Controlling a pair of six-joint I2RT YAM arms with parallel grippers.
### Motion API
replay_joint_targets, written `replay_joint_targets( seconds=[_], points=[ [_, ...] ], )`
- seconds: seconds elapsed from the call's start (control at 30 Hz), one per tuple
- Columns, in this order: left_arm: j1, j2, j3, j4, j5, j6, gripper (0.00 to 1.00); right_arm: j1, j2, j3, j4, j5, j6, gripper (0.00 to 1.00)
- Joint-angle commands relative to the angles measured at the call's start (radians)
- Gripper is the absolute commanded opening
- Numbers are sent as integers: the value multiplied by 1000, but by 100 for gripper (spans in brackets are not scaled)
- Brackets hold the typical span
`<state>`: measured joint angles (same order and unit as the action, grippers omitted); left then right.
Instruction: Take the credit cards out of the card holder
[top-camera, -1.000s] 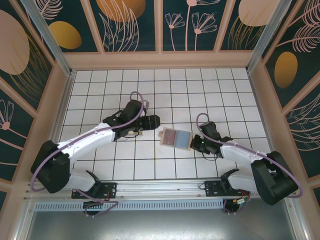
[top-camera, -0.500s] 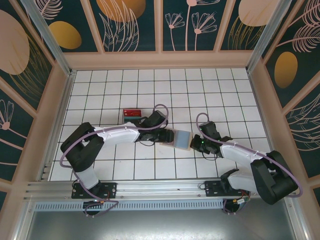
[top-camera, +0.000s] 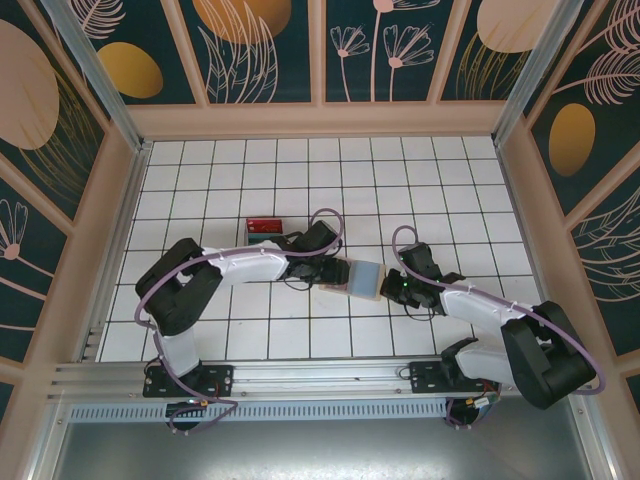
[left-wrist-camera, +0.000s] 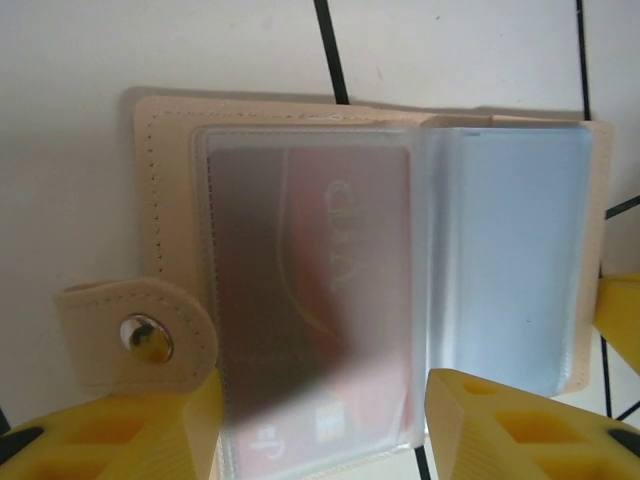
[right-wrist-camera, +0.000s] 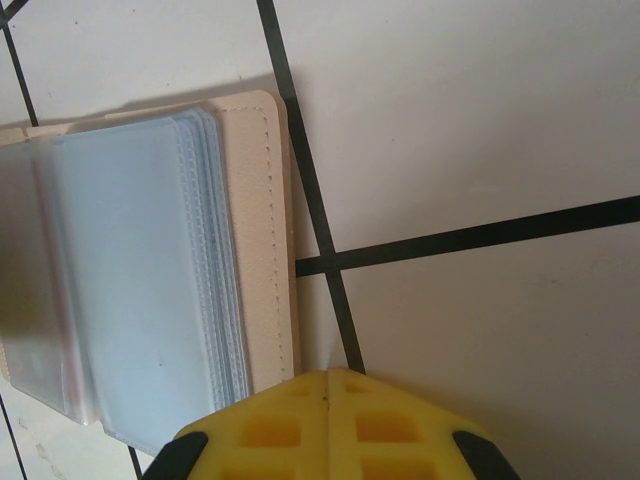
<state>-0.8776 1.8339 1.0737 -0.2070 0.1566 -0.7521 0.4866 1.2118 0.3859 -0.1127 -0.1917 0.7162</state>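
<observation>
One red card (left-wrist-camera: 340, 300) shows dimly inside the card holder (left-wrist-camera: 165, 200).

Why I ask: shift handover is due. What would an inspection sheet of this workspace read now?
Surface: white tiled table with black grid lines, flat.
Job's things: tan leather card holder lies open, clear sleeves up, with a sleeved red plastic card inside; a loose red card and a teal-green card lie out on the tiles.
Clutter: nothing seen.
Grippers: left gripper straddles the sleeved card's end, grip cannot be told; right gripper shut at the holder's right edge.
Cables: purple cables loop along both arms.
Surroundings: teal floral wall panels; metal rail at the near edge.
</observation>
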Motion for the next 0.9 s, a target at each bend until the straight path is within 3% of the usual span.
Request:
replay_joint_targets(
  seconds=[0.0, 0.47, 0.87],
  points=[
    [-7, 21, 22, -27, 0, 23, 57, 21, 31, -19, 34, -9, 13, 0],
    [-13, 66, 48, 12, 103, 51, 57, 29, 38, -28, 50, -20, 26, 0],
    [-16, 78, 63, 0, 100, 54, 58, 32, 36, -24, 45, -15, 25, 0]
  ],
)
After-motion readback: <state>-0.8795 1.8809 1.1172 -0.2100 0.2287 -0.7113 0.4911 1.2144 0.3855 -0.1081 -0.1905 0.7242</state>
